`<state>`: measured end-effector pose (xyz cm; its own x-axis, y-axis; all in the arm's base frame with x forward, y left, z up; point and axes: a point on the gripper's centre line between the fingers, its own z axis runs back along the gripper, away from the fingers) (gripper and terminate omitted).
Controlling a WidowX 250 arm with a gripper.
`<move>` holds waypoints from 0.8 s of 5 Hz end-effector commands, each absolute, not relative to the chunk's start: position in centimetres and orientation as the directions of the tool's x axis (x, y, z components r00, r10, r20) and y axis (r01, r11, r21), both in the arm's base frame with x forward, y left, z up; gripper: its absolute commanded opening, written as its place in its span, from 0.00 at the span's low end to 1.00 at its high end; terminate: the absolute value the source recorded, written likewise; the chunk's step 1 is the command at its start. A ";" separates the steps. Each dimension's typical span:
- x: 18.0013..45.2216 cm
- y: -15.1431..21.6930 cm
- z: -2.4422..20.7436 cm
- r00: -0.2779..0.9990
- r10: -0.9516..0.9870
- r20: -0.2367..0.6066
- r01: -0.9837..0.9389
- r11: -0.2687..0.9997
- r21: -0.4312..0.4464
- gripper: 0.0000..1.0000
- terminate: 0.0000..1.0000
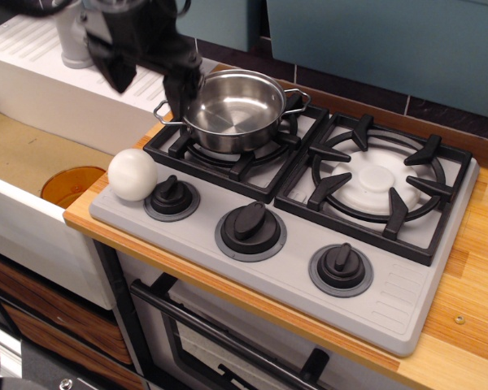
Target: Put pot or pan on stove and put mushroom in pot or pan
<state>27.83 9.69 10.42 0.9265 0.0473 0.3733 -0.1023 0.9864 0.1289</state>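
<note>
Wooden counter [472,268] — grey stove [301,268] lying directly on it.

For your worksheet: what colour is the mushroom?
Plain white mushroom; the only view shows it.

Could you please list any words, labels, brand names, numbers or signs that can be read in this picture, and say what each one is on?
There are none to read.
The three black knobs and the grey stove carry no visible markings.
The steel pot, the white mushroom and the gripper show no lettering.
The faint ridges at the stove's front right corner are a moulded pattern, not text.
</note>
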 end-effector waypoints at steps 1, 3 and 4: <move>27.5 10.5 9.1 0.900 0.061 0.431 -0.124 0.985 0.119 1.00 0.00; 26.5 11.5 6.5 0.878 0.077 0.472 -0.122 0.991 0.064 1.00 0.00; 26.3 11.7 5.1 0.862 0.088 0.499 -0.120 0.992 0.032 1.00 0.00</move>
<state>25.52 11.65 4.26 0.8730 0.0972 0.4779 -0.1169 0.9931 0.0115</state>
